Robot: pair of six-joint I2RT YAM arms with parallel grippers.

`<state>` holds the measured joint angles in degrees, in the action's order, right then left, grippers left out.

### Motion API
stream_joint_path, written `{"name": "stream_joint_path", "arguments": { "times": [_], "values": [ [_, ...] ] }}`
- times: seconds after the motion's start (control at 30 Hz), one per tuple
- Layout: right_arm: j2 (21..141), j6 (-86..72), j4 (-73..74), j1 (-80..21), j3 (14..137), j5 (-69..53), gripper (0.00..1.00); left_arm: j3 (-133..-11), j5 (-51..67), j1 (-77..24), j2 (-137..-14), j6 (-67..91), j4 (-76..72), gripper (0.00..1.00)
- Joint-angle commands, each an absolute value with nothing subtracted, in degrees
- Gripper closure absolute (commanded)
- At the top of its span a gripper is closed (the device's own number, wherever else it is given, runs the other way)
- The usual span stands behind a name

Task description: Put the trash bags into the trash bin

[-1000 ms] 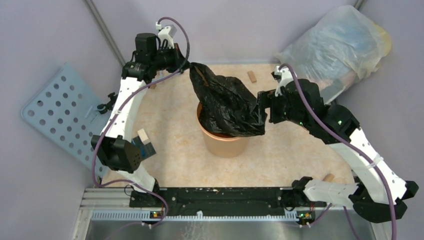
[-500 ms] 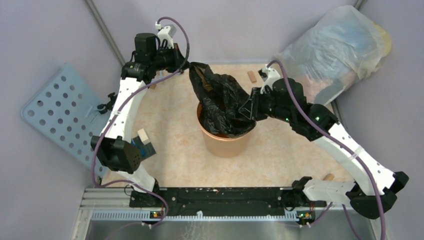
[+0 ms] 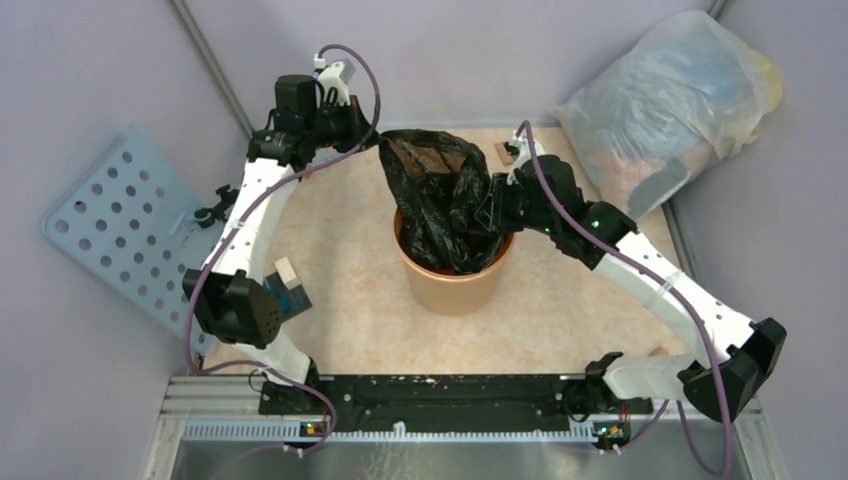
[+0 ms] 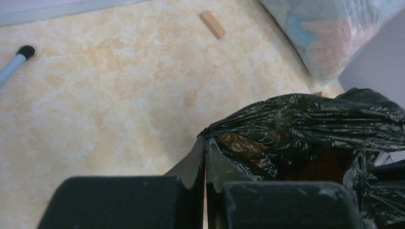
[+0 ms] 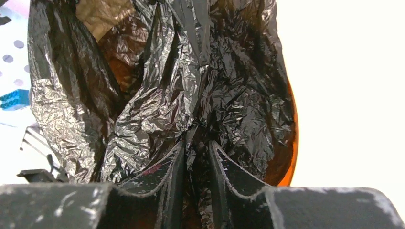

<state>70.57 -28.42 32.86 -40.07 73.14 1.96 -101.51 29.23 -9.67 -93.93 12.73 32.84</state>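
**Step in hand:** seating the trash bag (image 3: 440, 195) in the trash bin (image 3: 450, 285).

**Present state**
- Lower part of the trash bag already inside the trash bin, at the middle of the table (image 3: 340, 300).
- Upper part raised above the rim, with the mouth stretched between two grip points.
- Far-left edge of the mouth pinched flat in the left hand (image 4: 205, 188), jaws fully closed on the film.
- Right side caught by a pleat in the right hand (image 5: 197, 148), jaws narrow with plastic between them, just above the right rim.
- Progress judged as partial: body in, mouth and upper folds out.

**Procedure**
1. Bring the left hand in over the opening first. From the top view it appears held off to the far left, with a likely risk of laying that edge outside on a straight descent.
2. Lower both hands together, to slacken the film and fold it inward rather than over the rim.
3. Push the right-hand pleat down inside the wall, not against it. Avoid pressing on the rim, to prevent tipping or sliding a light bucket.
4. Release one hand at a time, low inside the opening. Expect spring-back from thin, crinkled film, and possible clinging to the pads.
5. Withdraw straight up, then check for folds trailing over the rim.

**Not part of the task**
- Large translucent stuffed bag (image 3: 670, 100) at the far-right corner.
- Wooden block (image 4: 212, 24) on the table beyond the bin.
- Leave both untouched.
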Motion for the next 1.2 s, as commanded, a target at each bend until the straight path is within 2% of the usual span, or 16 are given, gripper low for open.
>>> {"name": "stream_joint_path", "arguments": {
  "times": [0.0,0.2,0.3,0.37,0.4,0.57,0.67,1.0,1.03,1.07,1.1,1.17],
  "values": [
    [67.25,-22.89,33.69,-39.73,77.88,6.63,0.71,-99.39,30.1,-9.44,-90.65,13.26,29.57,1.0],
    [67.16,-13.97,41.04,-39.74,84.16,13.01,0.31,-98.68,31.02,-9.42,-89.36,13.19,29.81,1.0],
    [69.12,-8.85,44.27,-39.73,88.31,12.51,0.22,-98.06,31.52,-9.44,-89.02,13.18,29.71,1.0],
    [70.03,-5.6,45.9,-40.77,91.32,11.46,0.1,-97.84,31.93,-9.49,-89.01,13.33,29.75,1.0],
    [70.69,-4.08,46.94,-42.6,93.1,13.1,0.09,-97.82,32.07,-9.49,-89.03,13.36,29.86,1.0],
    [78.26,2.18,54.41,-57.22,100.85,28.67,0.08,-97.87,31.1,-9.48,-88.56,13.04,30.56,1.0],
    [82.6,1.85,59.64,-61.89,103.6,34.5,0.08,-97.91,30.48,-9.49,-88.44,12.67,31.16,1.0],
    [87.44,1.84,63.88,-65.5,100.98,43.35,0.09,-98.25,30.72,-9.42,-88.6,12.28,31.87,1.0],
    [87.36,1.72,63.64,-65.49,100.19,44.98,0.11,-98.26,30.57,-9.45,-88.59,12.11,32.04,1.0],
    [87.1,1.43,62.9,-65.49,99.21,47.06,0.17,-98.22,30.44,-9.45,-88.58,11.94,32.26,1.0],
    [86.67,1.07,61.95,-65.33,98.31,49.51,0.29,-98.16,30.29,-9.49,-88.49,11.76,32.51,1.0],
    [84.27,0.83,59.39,-64.08,97.52,49.65,0.43,-97.78,29.87,-9.46,-88.4,11.33,32.97,1.0]
  ]
}}
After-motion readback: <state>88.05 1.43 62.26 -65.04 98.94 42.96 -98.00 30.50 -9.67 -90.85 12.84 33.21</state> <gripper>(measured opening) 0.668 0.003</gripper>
